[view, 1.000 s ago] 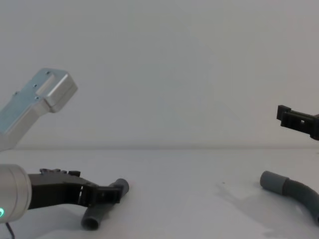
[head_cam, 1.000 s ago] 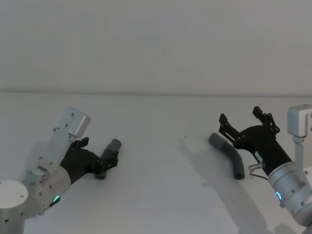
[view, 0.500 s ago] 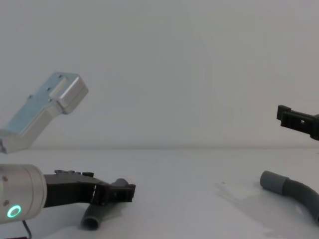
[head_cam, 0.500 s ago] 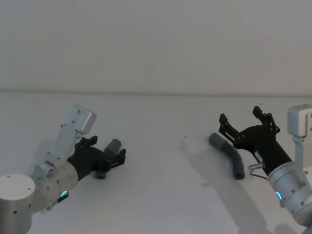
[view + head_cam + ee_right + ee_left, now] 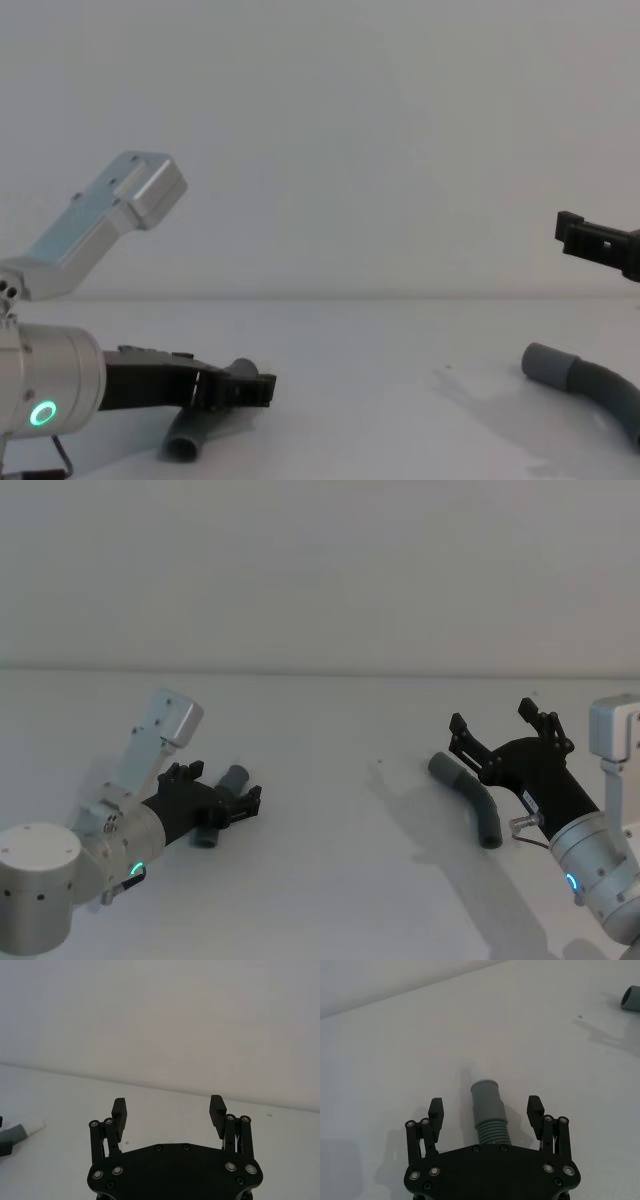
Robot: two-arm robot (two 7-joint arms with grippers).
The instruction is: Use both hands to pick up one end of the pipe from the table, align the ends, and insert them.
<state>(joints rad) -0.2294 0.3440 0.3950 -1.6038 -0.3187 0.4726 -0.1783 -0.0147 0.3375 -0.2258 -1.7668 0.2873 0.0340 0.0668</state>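
The left gripper (image 5: 486, 1105) holds its jaws spread either side of the ribbed hose piece (image 5: 489, 1112) on the desk (image 5: 395, 1050), clear of it. A second cuff (image 5: 631, 997) lies well apart from that hose.

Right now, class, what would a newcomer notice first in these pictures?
The open left hand straddles a short hose piece at the left of the white table. On the right, the open right hand hovers above a longer curved hose, not touching it.

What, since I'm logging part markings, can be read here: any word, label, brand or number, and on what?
None readable. The short dark grey ribbed hose piece, the longer hose piece, the black two-fingered left gripper and right gripper, and the plain white table show no text.
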